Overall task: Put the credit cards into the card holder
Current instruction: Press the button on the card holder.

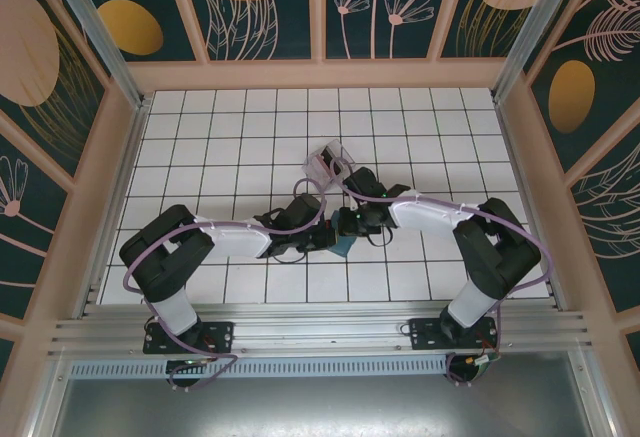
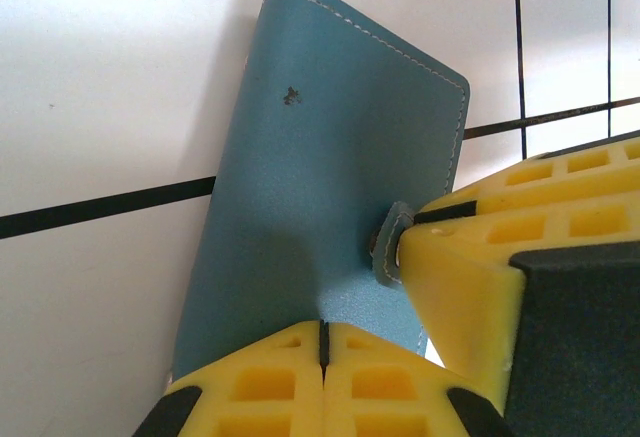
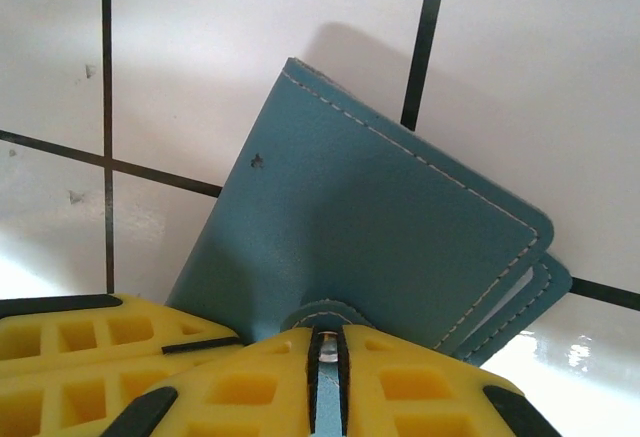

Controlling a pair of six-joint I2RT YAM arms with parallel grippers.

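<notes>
1. The card holder [image 2: 320, 177]: folded shut, a little to the near side of the worktop's [image 1: 220, 127] middle, long axis running away from my left gripper [image 2: 322, 357].
2. My left gripper: closed on the holder's near end.
3. My right gripper [image 3: 328, 357]: part open at the clasp tab [image 3: 322, 315] at its side.

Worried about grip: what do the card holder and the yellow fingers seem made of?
Card holder: matte, fine-grained leather or imitation, judging by pale edge stitching. Right hand's fingers: yellow matte plastic or rubber, moulded with gridded recesses; which is unclear.
</notes>
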